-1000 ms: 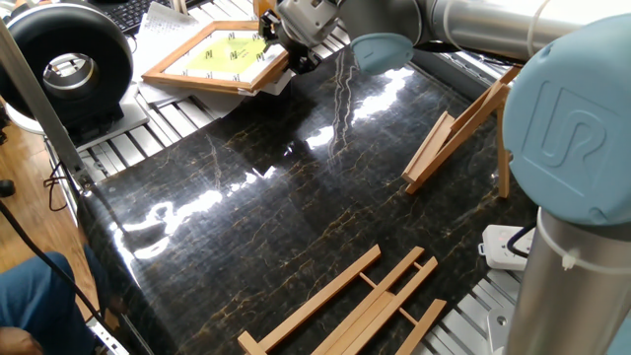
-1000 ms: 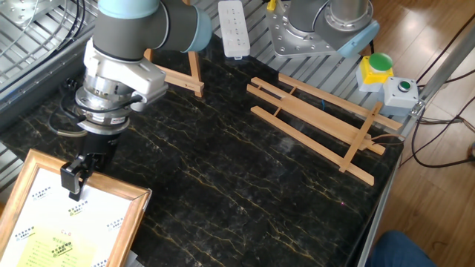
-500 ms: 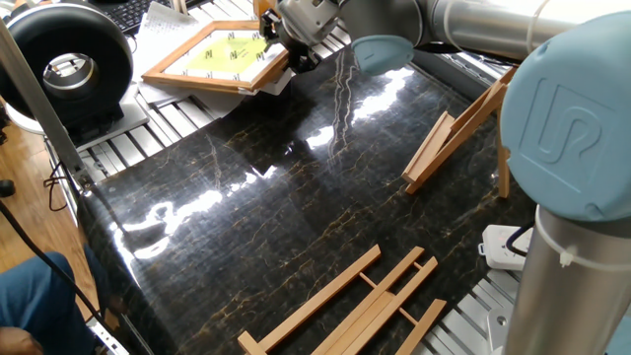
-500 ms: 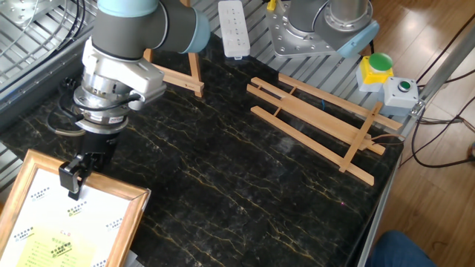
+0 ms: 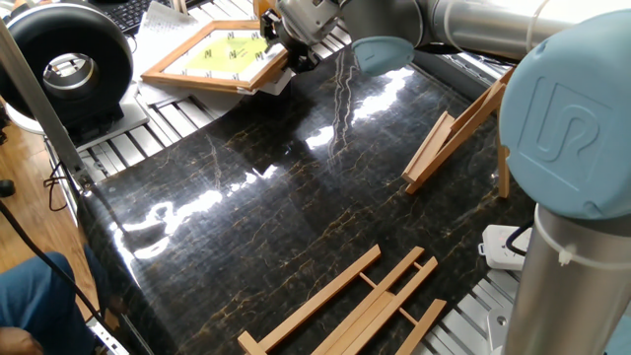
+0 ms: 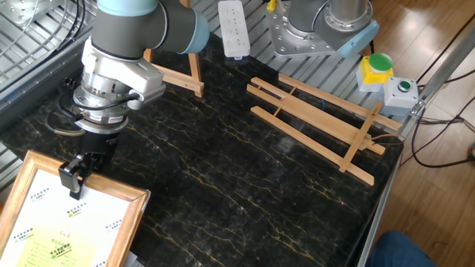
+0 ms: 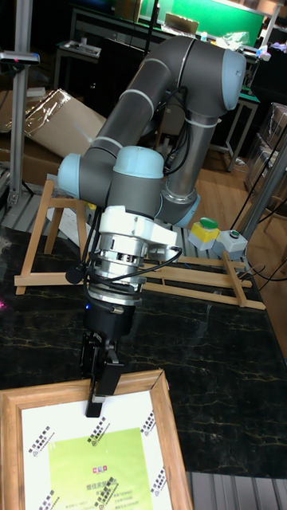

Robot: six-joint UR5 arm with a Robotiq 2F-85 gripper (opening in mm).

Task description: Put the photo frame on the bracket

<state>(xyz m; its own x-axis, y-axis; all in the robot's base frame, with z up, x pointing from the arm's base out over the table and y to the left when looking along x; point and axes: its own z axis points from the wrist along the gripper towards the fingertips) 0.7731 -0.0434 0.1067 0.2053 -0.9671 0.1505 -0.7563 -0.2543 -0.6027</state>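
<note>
Tall fixed view shows the gripper (image 7: 96, 381) with its fingers narrowed on the top rail of the photo frame (image 7: 96, 446), lying face-up at the worktop corner, so lifting it to the bracket (image 6: 177, 76) along the far edge remains undone.

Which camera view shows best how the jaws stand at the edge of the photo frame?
The tall fixed view: the gripper faces the camera, straddling the photo frame top rail. The other fixed view shows it from above; one fixed view mostly hides it.
</note>
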